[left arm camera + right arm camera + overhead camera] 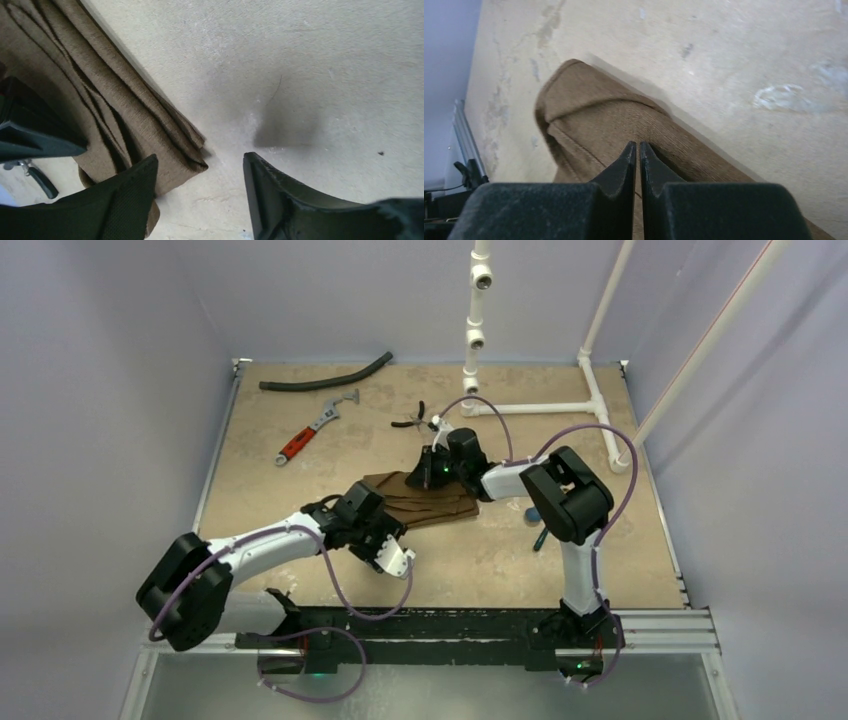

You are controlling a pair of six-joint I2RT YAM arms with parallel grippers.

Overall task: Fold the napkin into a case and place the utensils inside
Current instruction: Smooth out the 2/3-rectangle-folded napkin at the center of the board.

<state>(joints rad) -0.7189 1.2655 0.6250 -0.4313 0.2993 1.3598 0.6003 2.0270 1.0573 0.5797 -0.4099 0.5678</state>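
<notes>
Beneath the right end effector [637,148] lies the napkin [589,112].

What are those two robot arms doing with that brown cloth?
They are folding the napkin on the table. It lies in a folded bundle of several layers. The right end effector is shut with its tips on one end of the cloth; whether it pinches a layer is unclear. The left end effector is open at a corner, half over the cloth, half over bare table. The utensils lie beside the right arm, not yet inside.
</notes>
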